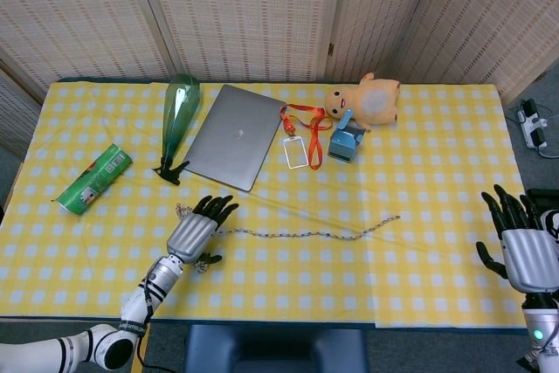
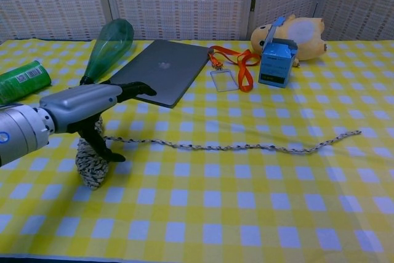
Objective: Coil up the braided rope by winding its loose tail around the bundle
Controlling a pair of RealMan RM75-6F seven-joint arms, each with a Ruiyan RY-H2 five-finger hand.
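The braided rope's wound bundle [image 2: 91, 165] lies on the yellow checked tablecloth at the front left. In the head view my left hand [image 1: 197, 231] covers most of it. That hand [image 2: 92, 104] hovers over the bundle with fingers stretched out and apart, its thumb reaching down just right of the bundle, gripping nothing. The loose tail [image 1: 306, 234] runs straight to the right across the cloth, and its end [image 2: 356, 132] lies free. My right hand [image 1: 515, 246] is held up with fingers spread, beyond the table's right edge and far from the rope.
A grey laptop [image 1: 234, 135] lies behind the bundle, with a green bottle [image 1: 177, 115] to its left. A green can [image 1: 93, 179] lies far left. An orange lanyard with a badge [image 1: 300, 141], a blue box [image 1: 347, 141] and a plush toy [image 1: 367, 100] sit at the back.
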